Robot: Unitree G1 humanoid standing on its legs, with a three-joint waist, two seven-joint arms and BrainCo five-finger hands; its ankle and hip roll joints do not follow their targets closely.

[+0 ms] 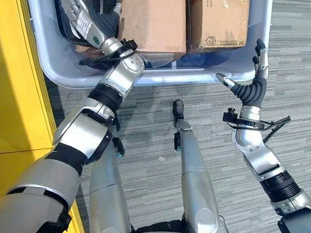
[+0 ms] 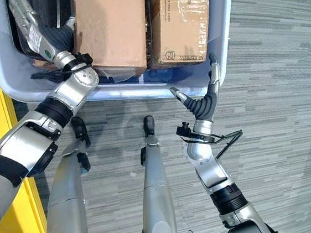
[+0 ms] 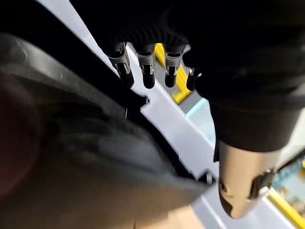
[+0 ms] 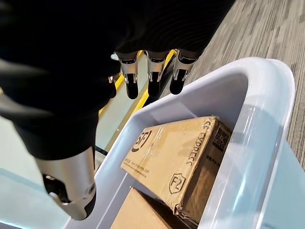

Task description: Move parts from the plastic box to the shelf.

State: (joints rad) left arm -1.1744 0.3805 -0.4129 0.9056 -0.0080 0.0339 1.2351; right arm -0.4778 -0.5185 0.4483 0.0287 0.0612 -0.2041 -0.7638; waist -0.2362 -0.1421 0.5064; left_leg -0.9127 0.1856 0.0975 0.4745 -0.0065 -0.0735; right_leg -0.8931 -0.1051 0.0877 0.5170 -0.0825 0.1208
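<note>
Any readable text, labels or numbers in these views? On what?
Right cardboard box: black lettering, a shield logo, a square code; skewed, no sure reading.
White label on left hand: too small to read.
No other print that I can make out.

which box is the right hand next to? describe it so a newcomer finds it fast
Start at the pale plastic box on the grey carpet. Two cardboard boxes lie side by side in it; take the cardboard box on the robot's right, by the bin corner where the open right hand hovers. Unlike its plain neighbour, it has black print and clear tape.
</note>
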